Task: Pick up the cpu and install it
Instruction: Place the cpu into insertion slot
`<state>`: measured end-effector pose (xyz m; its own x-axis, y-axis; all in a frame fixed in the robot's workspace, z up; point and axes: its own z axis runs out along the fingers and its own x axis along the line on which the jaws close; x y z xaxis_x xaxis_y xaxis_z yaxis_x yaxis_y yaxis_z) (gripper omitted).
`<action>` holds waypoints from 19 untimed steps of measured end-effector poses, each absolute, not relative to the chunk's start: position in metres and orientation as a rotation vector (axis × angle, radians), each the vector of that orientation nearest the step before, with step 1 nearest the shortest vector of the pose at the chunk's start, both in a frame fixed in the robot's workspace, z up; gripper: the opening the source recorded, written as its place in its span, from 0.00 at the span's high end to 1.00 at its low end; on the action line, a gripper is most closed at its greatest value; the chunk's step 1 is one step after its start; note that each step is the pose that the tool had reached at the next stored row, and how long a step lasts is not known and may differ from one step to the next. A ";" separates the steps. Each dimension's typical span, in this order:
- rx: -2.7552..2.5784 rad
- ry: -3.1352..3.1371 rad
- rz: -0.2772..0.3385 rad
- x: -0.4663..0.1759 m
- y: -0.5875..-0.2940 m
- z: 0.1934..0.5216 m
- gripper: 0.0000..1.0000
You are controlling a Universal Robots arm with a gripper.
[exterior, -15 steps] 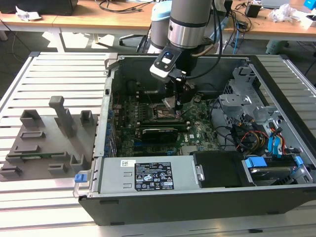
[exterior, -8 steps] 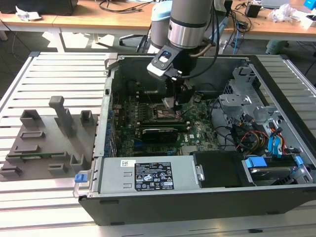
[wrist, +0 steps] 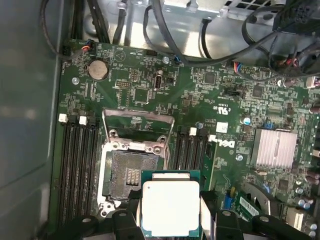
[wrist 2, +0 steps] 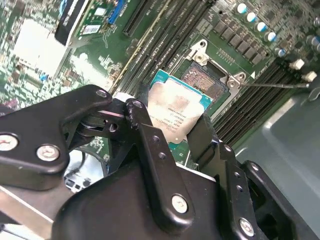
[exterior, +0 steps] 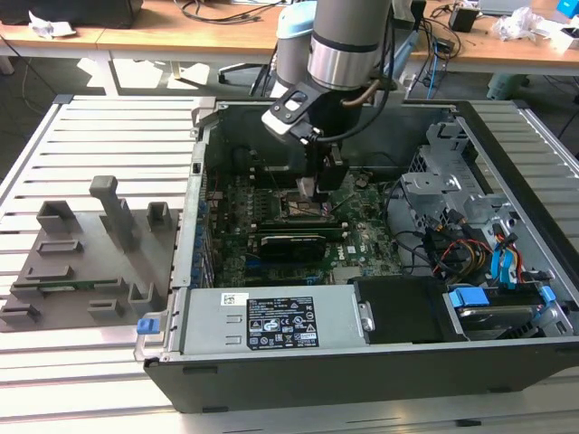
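Install step w/ gripper [wrist: 171, 216] jaws clamped on cpu [wrist: 171, 205] edges, held partly over open socket [wrist: 129, 172], not yet seated: best to centre over it, keep level, ease down w/o force.

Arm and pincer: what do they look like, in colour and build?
The arm is a silvery metal tube with a pale blue-grey joint cap, a black cable beside it and a white box at the wrist. The pincer is black jointed bars with silver screws.
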<state>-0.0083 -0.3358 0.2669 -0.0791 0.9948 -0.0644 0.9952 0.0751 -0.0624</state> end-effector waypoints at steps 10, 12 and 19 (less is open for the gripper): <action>2.215 2.259 -0.100 -0.008 -0.336 0.266 0.45; 2.215 2.259 -0.100 -0.008 -0.336 0.266 0.45; 2.215 2.259 -0.100 -0.008 -0.336 0.265 0.45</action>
<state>-0.0083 -0.3358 0.2645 -0.0207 0.9994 -0.0272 0.9979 0.0190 -0.0618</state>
